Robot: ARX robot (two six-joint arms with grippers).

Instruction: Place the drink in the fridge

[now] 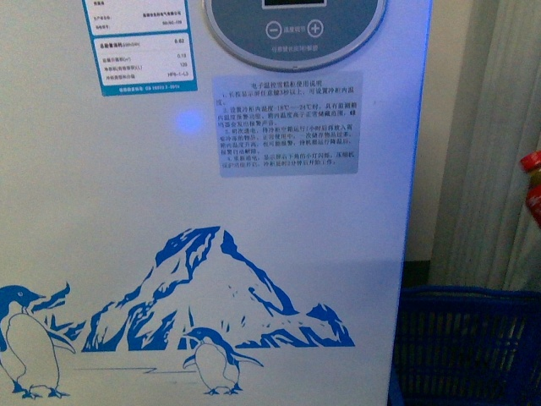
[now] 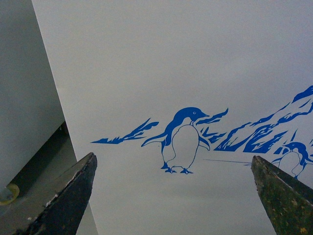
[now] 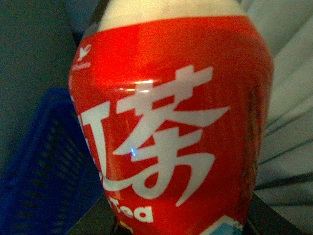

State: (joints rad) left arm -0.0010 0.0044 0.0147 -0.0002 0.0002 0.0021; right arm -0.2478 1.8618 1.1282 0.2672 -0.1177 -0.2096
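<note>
fridge: white front panel fills most of the front view. Top rim and lid are above frame, not visible. Blue mountain-and-penguin picture sits low on the panel.

Blue mesh crate: on the floor, just right of the fridge's right edge. Pale pleated curtain behind it.

Oval grey display: top of the panel, minus and plus buttons readable, Chinese caption between them too small. Below it, grey instruction sticker, dense Chinese text, not reliably legible. To its left, spec label, figures too blurry.

drink: in the right wrist view it fills the frame. Red label, big white 茶 with part of another character beside it, "Tea" underneath, small white logo near the top corner. In the front view only a red sliver shows at the far right edge, above the crate, right of the fridge. Looks roughly upright, but too little shows to be sure.

right gripper: only dark slivers flank the bottle's base. I judge it clamped on the drink.

left gripper: fingers spread wide, empty, facing the penguin panel.

Key relation: the drink is right of the panel and the opening is overhead, so it likely needs to go up, then left. Right arm's job.
</note>
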